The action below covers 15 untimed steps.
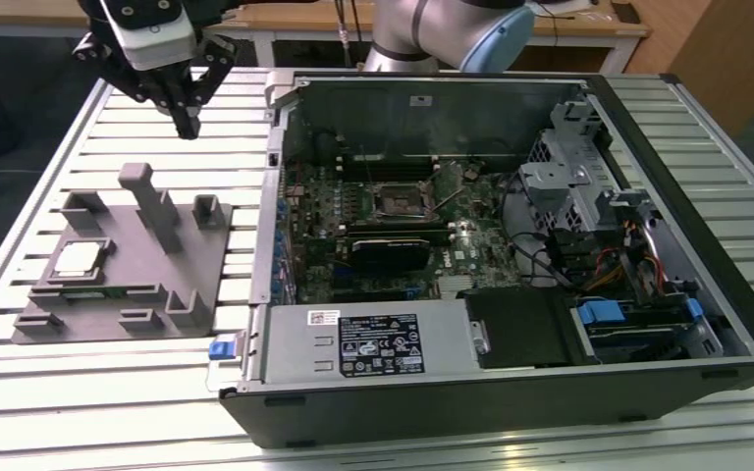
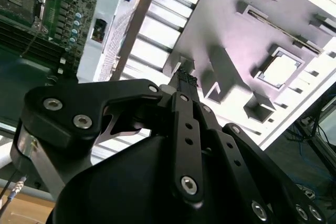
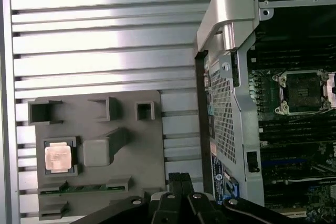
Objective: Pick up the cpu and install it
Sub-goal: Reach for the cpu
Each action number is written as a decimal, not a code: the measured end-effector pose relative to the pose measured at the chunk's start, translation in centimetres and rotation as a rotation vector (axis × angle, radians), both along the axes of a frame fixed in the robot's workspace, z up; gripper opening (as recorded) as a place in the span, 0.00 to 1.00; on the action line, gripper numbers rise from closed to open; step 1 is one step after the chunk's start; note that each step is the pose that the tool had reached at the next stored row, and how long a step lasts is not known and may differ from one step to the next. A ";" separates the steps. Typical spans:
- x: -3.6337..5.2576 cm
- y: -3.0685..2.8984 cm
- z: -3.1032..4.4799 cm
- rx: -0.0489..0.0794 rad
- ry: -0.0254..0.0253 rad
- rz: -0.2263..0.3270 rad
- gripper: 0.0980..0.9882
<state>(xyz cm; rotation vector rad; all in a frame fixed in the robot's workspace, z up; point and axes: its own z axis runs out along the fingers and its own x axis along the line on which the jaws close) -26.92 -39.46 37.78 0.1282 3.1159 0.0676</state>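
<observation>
- Hovering above the slatted metal table (image 1: 89, 412), the black 2-finger gripper (image 1: 188, 126) has its fingertips pressed together, gripping nothing.
- The small square silvery cpu (image 1: 78, 259) lies in a recess of the flat grey plastic tray (image 1: 105, 320), well apart from the gripper.
- Judged: approach step; the pick calls for parted fingers centred over the chip.

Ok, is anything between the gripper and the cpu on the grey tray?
Nothing covers the small silvery square cpu; it lies bare in the flat grey tray. The black gripper hangs over the slatted table past the tray. Only the tray's tall grey posts rise beside the chip.
</observation>
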 end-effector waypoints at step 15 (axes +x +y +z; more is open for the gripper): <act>-5.26 0.37 -0.93 0.000 0.0044 -0.001 0.01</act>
